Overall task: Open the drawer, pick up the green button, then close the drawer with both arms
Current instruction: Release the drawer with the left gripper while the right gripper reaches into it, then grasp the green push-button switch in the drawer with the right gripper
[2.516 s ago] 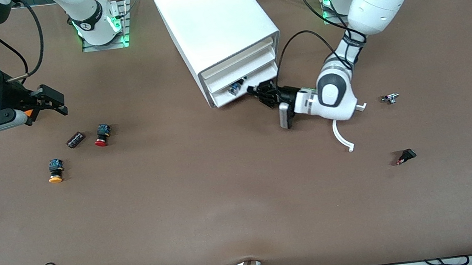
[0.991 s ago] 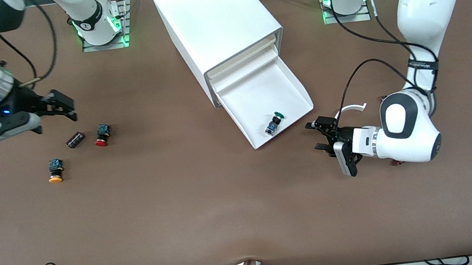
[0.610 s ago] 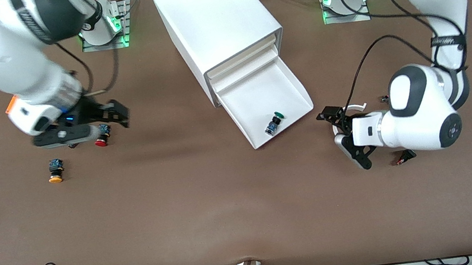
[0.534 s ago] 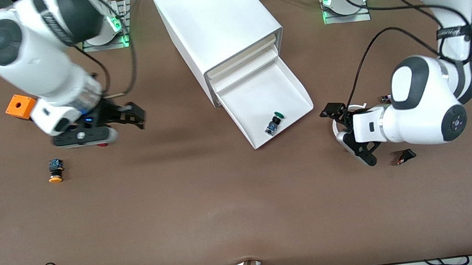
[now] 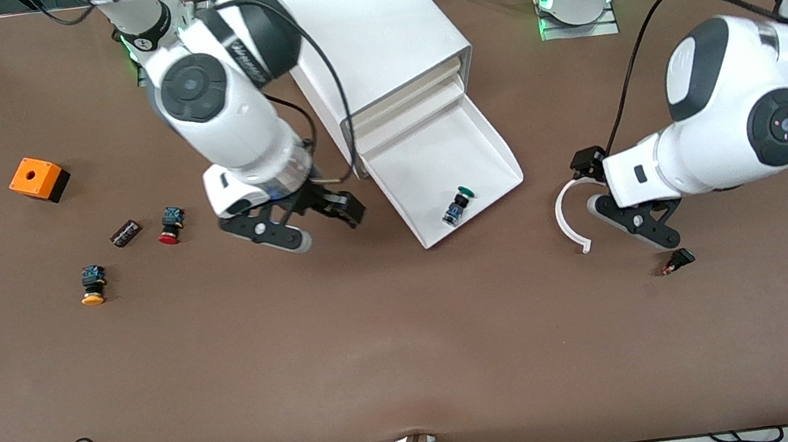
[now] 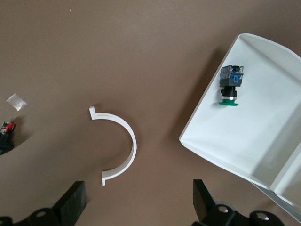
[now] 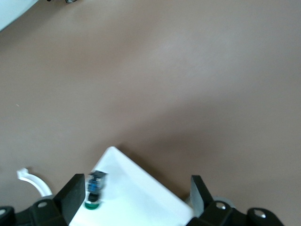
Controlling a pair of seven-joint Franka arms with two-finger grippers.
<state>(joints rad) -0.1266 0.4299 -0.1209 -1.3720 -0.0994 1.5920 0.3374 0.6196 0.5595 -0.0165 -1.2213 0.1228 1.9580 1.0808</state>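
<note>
Button point(image 5: 457, 206): dark green cap, blue-black body, lying on its side in the drawer point(image 5: 462, 130), near the drawer's front lip; no writing legible on it; drawer: bottommost of the white cabinet point(image 5: 360, 33), pulled fully out; right gripper point(image 5: 321, 223): fingers spread, holding nothing, over bare table just beside the drawer on the right arm's side; left gripper point(image 5: 601, 188): fingers apart, empty, over a white curved plastic piece point(image 5: 565, 221) lying on the table toward the left arm's end; left arm bears a black band with white lettering, not readable. Also on the table: red-capped button point(image 5: 169, 225), orange-capped button point(image 5: 91, 285), small dark block point(image 5: 125, 233), orange box point(image 5: 38, 179), small black part point(image 5: 677, 261).
</note>
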